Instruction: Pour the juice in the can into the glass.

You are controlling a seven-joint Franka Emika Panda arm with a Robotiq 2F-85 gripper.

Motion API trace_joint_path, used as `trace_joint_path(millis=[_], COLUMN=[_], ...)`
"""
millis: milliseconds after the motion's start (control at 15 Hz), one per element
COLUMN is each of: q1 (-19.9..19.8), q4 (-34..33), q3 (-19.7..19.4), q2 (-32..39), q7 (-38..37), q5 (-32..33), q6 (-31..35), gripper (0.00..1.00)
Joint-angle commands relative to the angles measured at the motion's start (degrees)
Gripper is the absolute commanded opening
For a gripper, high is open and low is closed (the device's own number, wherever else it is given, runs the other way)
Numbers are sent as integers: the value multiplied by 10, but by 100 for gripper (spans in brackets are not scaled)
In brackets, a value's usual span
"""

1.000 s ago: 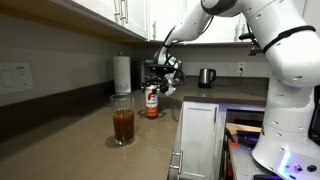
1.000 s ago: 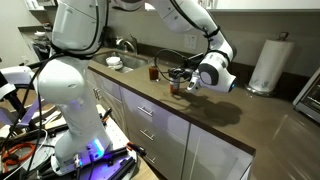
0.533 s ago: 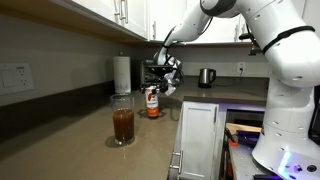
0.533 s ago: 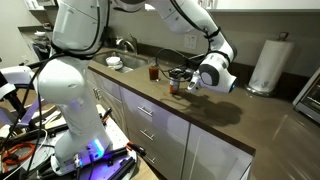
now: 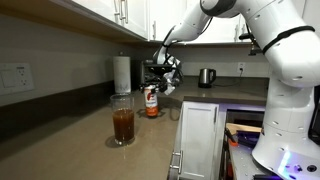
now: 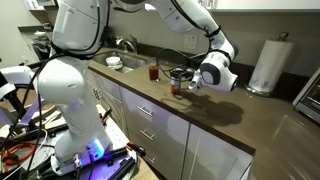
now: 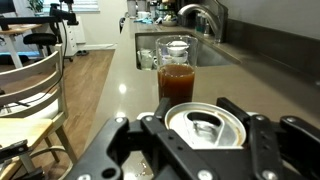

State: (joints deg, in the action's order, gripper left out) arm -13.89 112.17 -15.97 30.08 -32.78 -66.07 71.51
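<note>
Nothing moved; hand [image 7: 205, 150] w/ jaws around can [image 7: 208, 126], upright.

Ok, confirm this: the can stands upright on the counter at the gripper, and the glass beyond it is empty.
Not quite. The glass is not empty: the wrist view shows it mostly full of dark reddish-brown juice. The rest holds: the can stands upright on the counter at the gripper.

White Panda arm reaches down from high over the table, wrist bent so the gripper [image 5: 153, 82] is roughly level at the top of the can [image 5: 152, 101]. In wrist view the gripper [image 7: 205, 150] fingers [image 7: 113, 150] straddle the can [image 7: 205, 127] top, spread, whether touching its sides unclear.
</note>
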Motion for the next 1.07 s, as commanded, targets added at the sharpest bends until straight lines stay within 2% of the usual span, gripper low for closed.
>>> trace_joint_path(millis=[0,667,733,800,867,1000], q1=[-1,-4,-4,-2,-1,3], q4=[-19,-52,-51,-46,-42,-29], q3=[2,12,12,12,12,10], q2=[12,46,44,39,36,23], q7=[-5,6,6,4,4,1], q5=[-7,-8,-8,-5,-4,0], q6=[5,-7,-8,-7,-5,-1], gripper=[27,27,40,77,77,89])
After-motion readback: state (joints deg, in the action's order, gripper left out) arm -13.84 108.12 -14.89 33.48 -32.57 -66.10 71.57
